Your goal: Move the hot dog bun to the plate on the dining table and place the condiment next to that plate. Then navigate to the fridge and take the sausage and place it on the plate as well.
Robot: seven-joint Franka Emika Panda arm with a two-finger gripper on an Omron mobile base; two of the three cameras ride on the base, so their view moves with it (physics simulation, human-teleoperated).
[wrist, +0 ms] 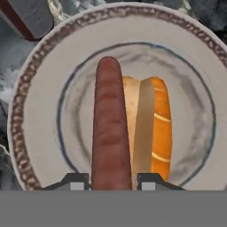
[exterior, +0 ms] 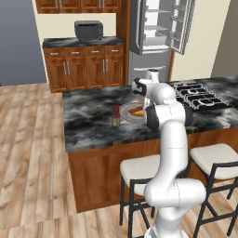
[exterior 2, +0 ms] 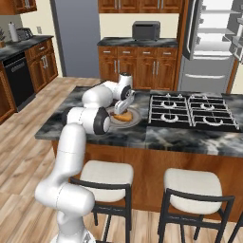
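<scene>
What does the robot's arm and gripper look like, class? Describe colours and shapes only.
The arm is glossy white, built of rounded tubular segments with dark grey-black bands at the joints. The gripper ends in two small dark grey finger tips. No cables or markings are visible.

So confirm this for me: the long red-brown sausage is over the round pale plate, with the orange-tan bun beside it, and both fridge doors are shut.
Not quite. The grey steel fridge stands with its doors open, white shelves exposed, as the left base view shows. The rest holds: the long red-brown sausage lies between the end effector fingertips over the round pale plate, beside the orange-tan bun.
</scene>
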